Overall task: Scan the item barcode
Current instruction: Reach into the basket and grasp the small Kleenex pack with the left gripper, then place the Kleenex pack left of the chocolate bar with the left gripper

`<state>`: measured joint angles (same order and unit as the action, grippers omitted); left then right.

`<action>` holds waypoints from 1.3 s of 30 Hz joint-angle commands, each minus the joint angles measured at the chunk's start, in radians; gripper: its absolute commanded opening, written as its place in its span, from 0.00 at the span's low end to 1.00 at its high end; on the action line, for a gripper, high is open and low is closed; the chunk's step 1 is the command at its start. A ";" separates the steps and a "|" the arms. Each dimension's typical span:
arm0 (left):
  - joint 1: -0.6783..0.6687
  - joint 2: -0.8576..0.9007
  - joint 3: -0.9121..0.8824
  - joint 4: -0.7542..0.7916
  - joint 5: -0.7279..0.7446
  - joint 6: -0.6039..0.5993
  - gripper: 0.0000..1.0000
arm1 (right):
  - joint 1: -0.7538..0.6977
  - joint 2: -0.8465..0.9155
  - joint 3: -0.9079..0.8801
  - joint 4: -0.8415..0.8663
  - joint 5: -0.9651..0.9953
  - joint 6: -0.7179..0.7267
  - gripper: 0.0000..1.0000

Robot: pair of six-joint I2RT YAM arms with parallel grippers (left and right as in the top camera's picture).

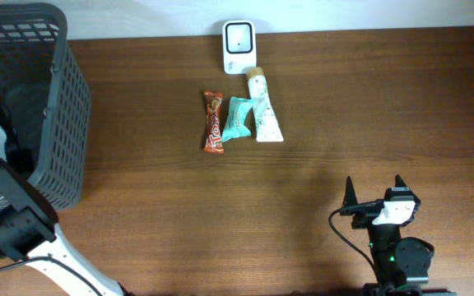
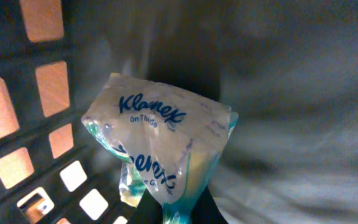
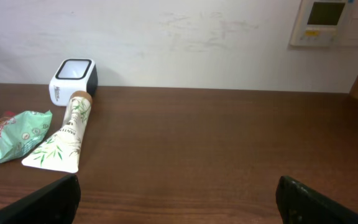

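Weak hold: the left gripper (image 2: 176, 210) is closed on a thin edge of the clear plastic Kleenex tissue pack (image 2: 160, 143), down inside the dark grey mesh basket (image 1: 60, 115).
The soft film may slip or snag the wall when lifted towards the white square scanner (image 1: 239, 45); the right gripper (image 3: 179, 199) stands wide open and empty.

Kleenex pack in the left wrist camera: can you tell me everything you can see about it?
The Kleenex pack is a soft packet in clear, crinkly plastic, with blue Kleenex lettering and teal edges over pale tissues. It is tilted, its lower end pinched in the shut left gripper. It is inside the dark basket, near the holey wall.
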<state>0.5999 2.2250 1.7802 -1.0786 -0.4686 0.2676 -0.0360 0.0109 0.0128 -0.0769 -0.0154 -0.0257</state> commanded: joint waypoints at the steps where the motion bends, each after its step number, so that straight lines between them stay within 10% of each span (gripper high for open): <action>1: -0.047 -0.079 0.172 -0.015 0.198 -0.052 0.00 | -0.003 -0.007 -0.007 -0.003 0.009 0.008 0.99; 13: -0.356 -0.362 0.836 0.003 0.919 -0.443 0.00 | -0.003 -0.007 -0.007 -0.003 0.008 0.008 0.99; 22: -0.803 -0.162 0.454 -0.067 0.678 -0.444 0.00 | -0.003 -0.007 -0.007 -0.003 0.009 0.008 0.99; 30: -0.892 0.023 0.328 -0.099 0.398 -0.465 0.00 | -0.003 -0.007 -0.007 -0.003 0.009 0.008 0.98; 39: -0.892 0.053 0.386 -0.215 0.428 -0.465 0.47 | -0.003 -0.007 -0.007 -0.003 0.009 0.008 0.99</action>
<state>-0.2935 2.2704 2.1063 -1.2690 -0.0422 -0.1997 -0.0360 0.0109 0.0128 -0.0769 -0.0154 -0.0257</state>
